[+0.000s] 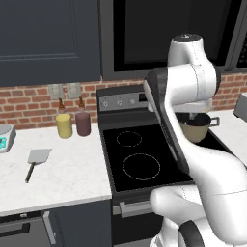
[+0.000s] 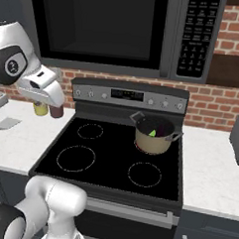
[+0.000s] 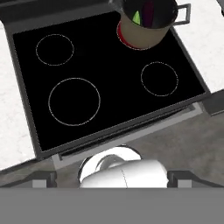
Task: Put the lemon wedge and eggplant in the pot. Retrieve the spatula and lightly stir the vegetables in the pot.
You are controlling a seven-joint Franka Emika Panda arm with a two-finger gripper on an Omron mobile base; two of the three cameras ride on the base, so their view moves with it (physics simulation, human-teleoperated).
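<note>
The beige pot [image 2: 152, 140] stands on the stove's back right burner, partly hidden by my arm in the left base view [image 1: 197, 129]. Inside it lie the yellow-green lemon wedge [image 2: 152, 132] and the dark purple eggplant [image 2: 162, 129]; the hand view shows both, lemon wedge [image 3: 137, 17] and eggplant [image 3: 148, 11], in the pot [image 3: 142, 35]. The spatula [image 1: 34, 161] lies flat on the left counter, blade toward the wall, and its blade shows at the frame's left edge [image 2: 7, 124]. My gripper [image 3: 111, 178] hangs high over the stove's front edge, open and holding nothing, far from both pot and spatula.
A yellow bottle [image 1: 63, 124] and a maroon bottle [image 1: 83, 123] stand by the brick wall, left of the stove [image 1: 140, 159]. A small scale [image 1: 5, 137] sits at the far left. A toaster [image 2: 238, 137] occupies the right counter. A microwave [image 2: 121, 27] hangs above the stove.
</note>
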